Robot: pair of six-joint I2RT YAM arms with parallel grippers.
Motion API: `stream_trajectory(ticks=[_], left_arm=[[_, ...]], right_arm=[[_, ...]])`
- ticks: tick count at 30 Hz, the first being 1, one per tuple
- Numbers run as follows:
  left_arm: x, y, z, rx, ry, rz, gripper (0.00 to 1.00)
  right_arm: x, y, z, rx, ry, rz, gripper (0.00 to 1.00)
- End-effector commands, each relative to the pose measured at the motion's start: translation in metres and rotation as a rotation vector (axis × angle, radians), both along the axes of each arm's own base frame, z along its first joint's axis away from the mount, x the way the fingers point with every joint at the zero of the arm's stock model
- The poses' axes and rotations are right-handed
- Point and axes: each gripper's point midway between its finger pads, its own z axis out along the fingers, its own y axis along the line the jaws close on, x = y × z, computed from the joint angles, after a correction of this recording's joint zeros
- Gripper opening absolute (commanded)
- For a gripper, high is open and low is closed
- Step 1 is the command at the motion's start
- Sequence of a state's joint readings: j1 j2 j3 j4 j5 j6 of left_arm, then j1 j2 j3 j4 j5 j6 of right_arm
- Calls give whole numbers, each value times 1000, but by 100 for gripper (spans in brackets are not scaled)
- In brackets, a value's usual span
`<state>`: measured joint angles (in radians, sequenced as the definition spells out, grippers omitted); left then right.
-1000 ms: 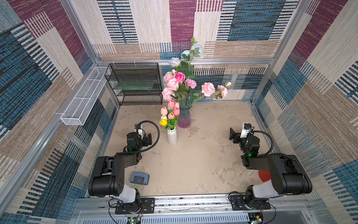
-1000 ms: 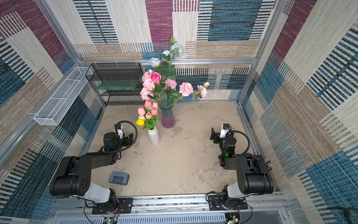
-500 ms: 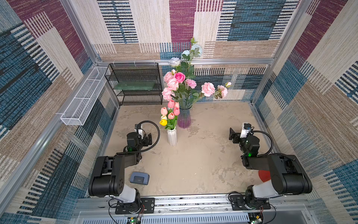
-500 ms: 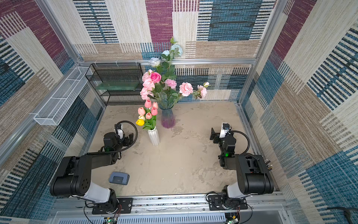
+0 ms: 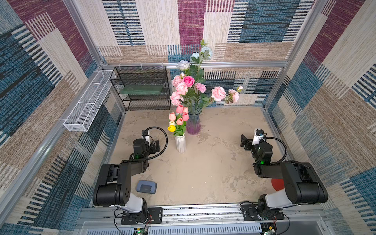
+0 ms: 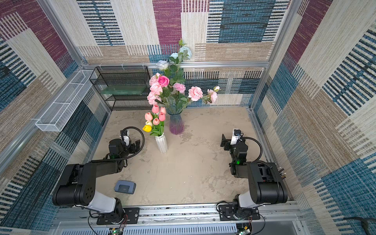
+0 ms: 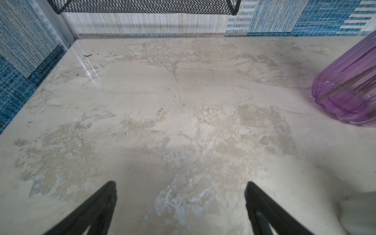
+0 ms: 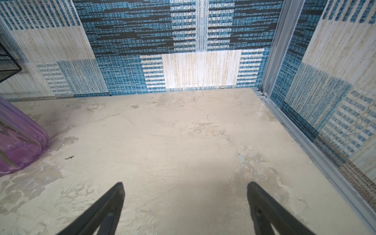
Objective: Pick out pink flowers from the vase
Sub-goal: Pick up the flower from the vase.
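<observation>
Nothing is moved since earlier; left fingers [image 7: 97, 209] and right fingers [image 8: 105, 209] are held wide, empty. Pink flowers [image 5: 181, 87] are still left in purple glass vase [image 5: 193, 125]; first pick is not begun, a stem must be reached.

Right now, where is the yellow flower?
In both top views, the yellow flower pokes out of the white vase, next to the pink tulips, just left of the purple vase.
</observation>
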<state>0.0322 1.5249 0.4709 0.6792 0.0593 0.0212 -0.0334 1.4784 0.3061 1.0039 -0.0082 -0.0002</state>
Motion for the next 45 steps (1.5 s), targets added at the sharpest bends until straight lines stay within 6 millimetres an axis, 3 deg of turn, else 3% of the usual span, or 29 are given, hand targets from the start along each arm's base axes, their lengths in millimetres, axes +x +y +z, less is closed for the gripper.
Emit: stream_trajectory(ticks=[1, 12, 17, 21, 24, 27, 32, 35, 39, 45], left_arm=[[1, -2, 3, -3, -9, -16, 99], [0, -3, 4, -5, -14, -19, 99], [-2, 2, 20, -1, 24, 9, 99], [-10, 6, 59, 1, -39, 47, 99], [-20, -6, 94, 15, -91, 39, 99], [-41, -37, 113, 75, -56, -41, 100], [-95, -50, 155, -39, -187, -21, 99], [-129, -61, 174, -133, -226, -68, 99], [-170, -58, 185, -278, -165, -53, 100], [-215, -87, 197, -327, 45, -260, 100]], right_arm=[[1, 0, 4, 12, -13, 8, 95], [0, 0, 4, 10, -16, 5, 95], [4, 3, 10, 2, -8, 31, 95], [16, 29, 45, -59, 22, 97, 95], [3, 52, 86, -32, -73, 130, 95], [-19, 87, 128, -41, -167, 201, 95], [-67, 137, 181, -30, -243, 346, 95], [-101, 158, 202, -26, -291, 457, 95], [-139, 175, 229, 67, -317, 564, 95], [-156, 194, 254, 120, -171, 610, 95]])
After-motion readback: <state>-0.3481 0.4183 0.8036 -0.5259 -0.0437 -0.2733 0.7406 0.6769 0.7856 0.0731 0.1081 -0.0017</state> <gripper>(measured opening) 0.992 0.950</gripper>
